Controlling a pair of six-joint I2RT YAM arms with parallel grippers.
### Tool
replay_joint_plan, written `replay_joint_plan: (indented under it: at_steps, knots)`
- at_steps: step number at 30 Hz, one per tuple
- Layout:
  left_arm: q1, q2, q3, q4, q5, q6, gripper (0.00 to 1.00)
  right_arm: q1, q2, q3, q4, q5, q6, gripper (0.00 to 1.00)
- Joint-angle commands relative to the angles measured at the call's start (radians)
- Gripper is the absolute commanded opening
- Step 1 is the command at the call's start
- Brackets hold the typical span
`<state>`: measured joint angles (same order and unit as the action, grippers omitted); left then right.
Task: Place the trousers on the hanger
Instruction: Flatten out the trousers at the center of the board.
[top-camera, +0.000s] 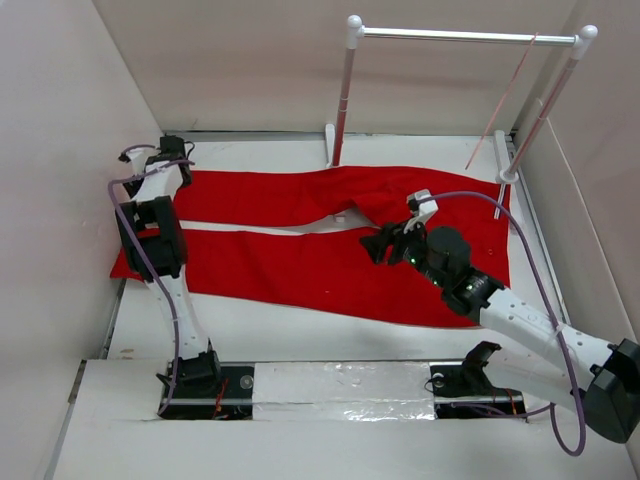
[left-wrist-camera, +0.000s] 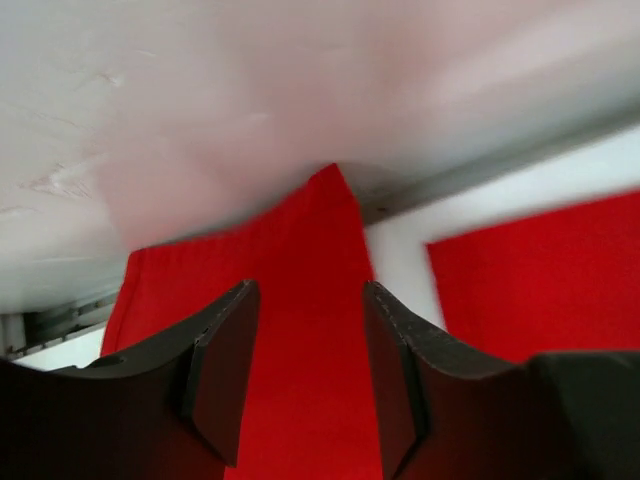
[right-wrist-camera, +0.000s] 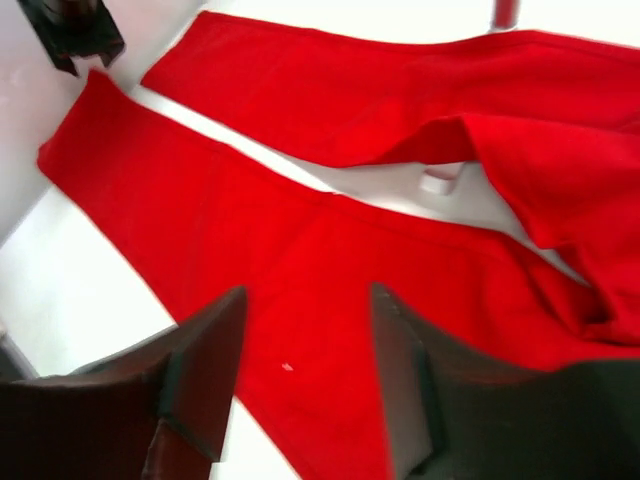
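The red trousers (top-camera: 300, 262) lie flat across the table, legs pointing left and waist at the right. The pale pink wire hanger (top-camera: 503, 97) hangs slanted from the rack bar at the back right, apart from both grippers. My left gripper (top-camera: 150, 255) is open and empty, hovering over the cuff end of the near leg (left-wrist-camera: 300, 330); the wrist view shows it (left-wrist-camera: 308, 290) with red cloth between the fingers. My right gripper (top-camera: 378, 245) is open and empty above the near leg close to the crotch, and its wrist view (right-wrist-camera: 308, 292) shows the cloth (right-wrist-camera: 320, 270) below it.
A rack with white posts and a silver bar (top-camera: 460, 36) stands at the back. Pale walls enclose the table on the left, back and right. A small white piece (right-wrist-camera: 438, 180) lies in the gap between the legs. The left arm's end (right-wrist-camera: 75, 30) shows in the right wrist view.
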<state>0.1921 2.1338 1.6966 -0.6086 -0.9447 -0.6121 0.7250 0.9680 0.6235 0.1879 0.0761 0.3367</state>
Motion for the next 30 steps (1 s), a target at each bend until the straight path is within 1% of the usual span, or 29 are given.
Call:
replay_joint_plan:
  at_steps: [1,2,3,4,6,7,8,9,10,11,12,13,14,15,16,17,18,19,20,21,22,24,25,26,27,28,29,30]
  knots:
    - [-0.071,-0.095,0.064,0.003,0.016,0.044,0.43,-0.035,-0.012,-0.004,0.030,0.031,0.021,0.66]
    - [-0.085,-0.121,0.063,0.012,0.071,0.048,0.44,-0.035,-0.012,-0.007,0.028,0.042,0.031,0.70]
    - [-0.126,-0.147,0.054,0.041,0.099,0.052,0.44,-0.050,-0.012,-0.011,0.025,0.050,0.038,0.72]
    - [-0.153,-0.210,0.040,0.065,0.116,0.063,0.45,-0.059,-0.018,-0.015,0.022,0.057,0.045,0.72]
    - [-0.216,-0.271,0.012,0.140,0.164,0.099,0.45,-0.085,-0.031,-0.024,0.019,0.076,0.061,0.70]
    - [-0.286,-0.326,-0.012,0.156,0.176,0.109,0.44,-0.105,-0.038,-0.034,0.016,0.082,0.067,0.62]
    - [-0.322,-0.350,-0.020,0.167,0.208,0.117,0.41,-0.116,-0.058,-0.042,0.016,0.093,0.080,0.54]
    - [-0.359,-0.371,-0.032,0.185,0.231,0.127,0.38,-0.128,-0.069,-0.048,0.015,0.097,0.088,0.42]
    - [-0.431,-0.417,-0.061,0.188,0.260,0.127,0.33,-0.142,-0.077,-0.060,0.012,0.105,0.096,0.14]
    - [-0.465,-0.442,-0.078,0.191,0.305,0.126,0.27,-0.171,-0.096,-0.067,0.002,0.123,0.120,0.05]
    - [-0.499,-0.468,-0.106,0.222,0.408,0.124,0.06,-0.188,-0.104,-0.070,-0.019,0.129,0.133,0.00]
    - [-0.532,-0.498,-0.179,0.245,0.467,0.132,0.00,-0.209,-0.113,-0.074,-0.034,0.132,0.142,0.00]
    - [-0.596,-0.565,-0.225,0.277,0.530,0.132,0.00,-0.229,-0.120,-0.083,-0.053,0.137,0.169,0.00]
    - [-0.627,-0.601,-0.279,0.359,0.646,0.135,0.00,-0.275,-0.133,-0.091,-0.068,0.136,0.176,0.00]
    - [-0.655,-0.674,-0.382,0.398,0.699,0.124,0.00,-0.300,-0.138,-0.102,-0.068,0.136,0.185,0.00]
    - [-0.677,-0.708,-0.425,0.433,0.821,0.108,0.00,-0.326,-0.141,-0.117,-0.073,0.131,0.200,0.00]
    - [-0.701,-0.741,-0.467,0.499,0.893,0.095,0.00,-0.387,-0.143,-0.120,-0.102,0.134,0.212,0.00]
    - [-0.701,-0.776,-0.553,0.533,0.955,0.088,0.00,-0.419,-0.141,-0.122,-0.119,0.134,0.222,0.00]
    - [-0.715,-0.848,-0.592,0.565,1.054,0.066,0.00,-0.453,-0.141,-0.128,-0.129,0.123,0.237,0.00]
    - [-0.715,-0.883,-0.636,0.605,1.084,0.055,0.00,-0.488,-0.140,-0.140,-0.133,0.110,0.242,0.00]
    - [-0.726,-0.960,-0.719,0.642,1.101,0.051,0.00,-0.560,-0.140,-0.149,-0.127,0.091,0.245,0.00]
    - [-0.726,-1.020,-0.787,0.682,1.129,0.029,0.00,-0.631,-0.137,-0.180,-0.094,0.047,0.274,0.00]
    - [-0.737,-1.044,-0.849,0.694,1.138,0.022,0.00,-0.701,-0.124,-0.189,-0.082,0.034,0.281,0.04]
    - [-0.772,-1.084,-0.909,0.734,1.147,-0.001,0.00,-0.734,-0.114,-0.200,-0.050,0.009,0.288,0.20]
    - [-0.772,-1.100,-0.910,0.769,1.146,-0.014,0.00,-0.763,-0.100,-0.200,-0.036,-0.002,0.286,0.31]
    - [-0.817,-1.121,-0.967,0.806,1.146,-0.023,0.00,-0.788,-0.082,-0.194,-0.028,-0.015,0.285,0.41]
    - [-0.844,-1.121,-0.992,0.848,1.141,-0.031,0.00,-0.827,-0.034,-0.180,-0.028,-0.028,0.280,0.48]
    - [-0.873,-1.114,-1.012,0.913,1.111,-0.035,0.00,-0.840,-0.006,-0.165,-0.042,-0.019,0.280,0.52]
